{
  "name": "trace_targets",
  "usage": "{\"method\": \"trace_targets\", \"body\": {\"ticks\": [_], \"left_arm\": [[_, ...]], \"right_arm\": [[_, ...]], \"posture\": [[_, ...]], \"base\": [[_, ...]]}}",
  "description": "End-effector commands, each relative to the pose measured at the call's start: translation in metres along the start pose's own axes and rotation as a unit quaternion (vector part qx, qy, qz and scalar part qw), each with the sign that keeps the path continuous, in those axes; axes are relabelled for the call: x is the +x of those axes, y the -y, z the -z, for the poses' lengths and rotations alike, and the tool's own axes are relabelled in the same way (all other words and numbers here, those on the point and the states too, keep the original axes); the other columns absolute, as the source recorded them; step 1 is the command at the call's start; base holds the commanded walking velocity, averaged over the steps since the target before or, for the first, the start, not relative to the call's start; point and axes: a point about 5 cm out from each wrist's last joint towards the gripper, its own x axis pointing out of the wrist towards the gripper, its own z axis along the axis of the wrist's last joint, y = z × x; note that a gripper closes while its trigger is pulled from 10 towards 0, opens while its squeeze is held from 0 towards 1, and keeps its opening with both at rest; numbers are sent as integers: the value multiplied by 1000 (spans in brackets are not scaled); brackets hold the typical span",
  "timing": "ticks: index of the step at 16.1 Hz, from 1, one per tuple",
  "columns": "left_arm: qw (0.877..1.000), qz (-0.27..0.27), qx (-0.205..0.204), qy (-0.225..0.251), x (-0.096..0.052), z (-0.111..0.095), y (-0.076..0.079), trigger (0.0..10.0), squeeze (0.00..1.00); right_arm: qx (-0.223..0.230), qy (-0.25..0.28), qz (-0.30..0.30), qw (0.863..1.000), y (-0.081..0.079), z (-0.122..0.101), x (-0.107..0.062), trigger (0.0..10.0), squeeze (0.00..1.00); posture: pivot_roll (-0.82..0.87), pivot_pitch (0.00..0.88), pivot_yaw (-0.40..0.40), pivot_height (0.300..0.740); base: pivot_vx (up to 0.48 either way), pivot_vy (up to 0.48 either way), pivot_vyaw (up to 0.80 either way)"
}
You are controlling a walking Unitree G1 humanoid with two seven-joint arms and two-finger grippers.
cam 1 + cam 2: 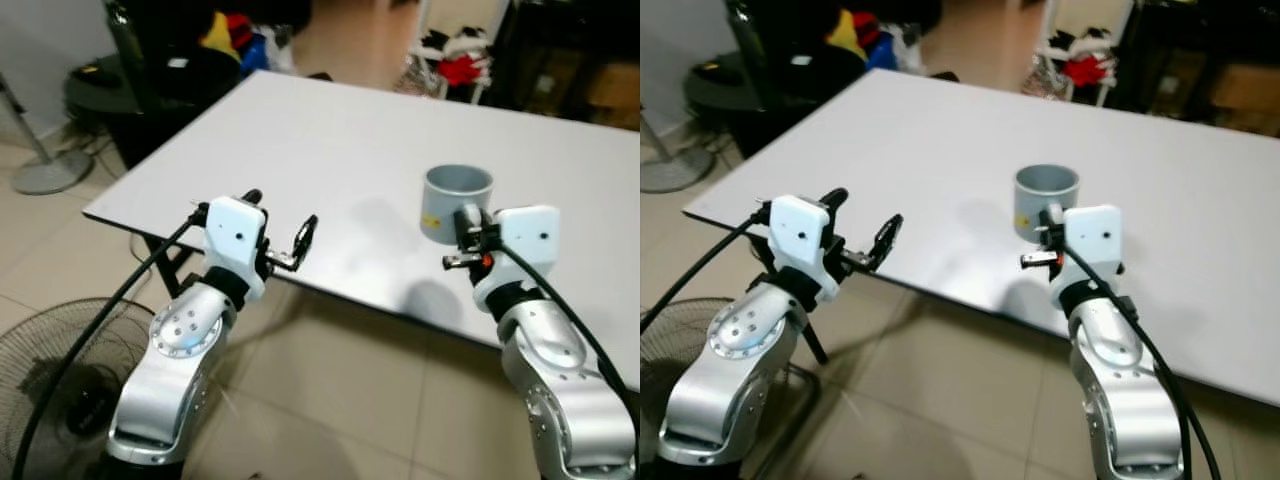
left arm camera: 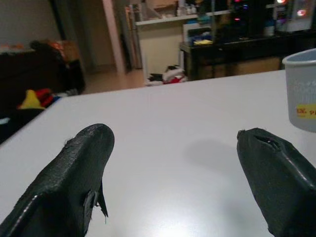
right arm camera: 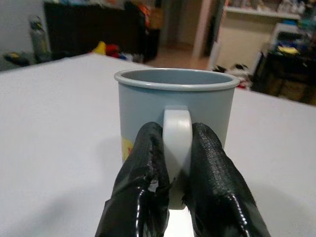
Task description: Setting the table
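Observation:
A grey-blue mug [image 1: 455,200] with a yellow label is held upright above the white table [image 1: 330,150]. My right gripper [image 3: 173,163] is shut on the mug's white handle [image 3: 177,128], one black finger on each side. In the left eye view the right gripper [image 1: 468,232] sits just in front of the mug. My left gripper [image 1: 280,228] hovers open at the table's front left edge with nothing between its fingers [image 2: 74,173]. The mug's side [image 2: 302,89] shows in the left wrist view.
A floor fan [image 1: 60,380] stands on the tiles below the table's left corner. A dark chair and bags [image 1: 170,70] crowd the far left. A white rack with red items [image 1: 455,55] stands behind the table. A second fan base [image 1: 50,170] sits at far left.

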Motion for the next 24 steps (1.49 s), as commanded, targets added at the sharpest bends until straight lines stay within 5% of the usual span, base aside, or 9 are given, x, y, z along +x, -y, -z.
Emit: {"method": "trace_targets", "body": {"ticks": [1,13,20,24], "left_arm": [[1000,-6,7,-2,-1,-1,-6,10000,0],[1000,10,9,-7,-3,0,-5,10000,0],[999,21,20,-17,-5,3,-5,10000,0],[996,67,31,-45,-8,12,-1,10000,0]], "right_arm": [[7,12,-13,1000,-7,-5,0,10000,0],[12,15,-5,1000,-7,-4,-1,10000,0],[20,19,-26,999,-11,-3,2,10000,0],[5,27,-31,999,-12,11,23,10000,0]], "posture": [[21,37,22,740],[26,36,29,740],[33,24,28,740],[34,24,36,740]], "base": [[345,0,-800],[346,0,-200],[0,0,0],[0,0,0]]}}
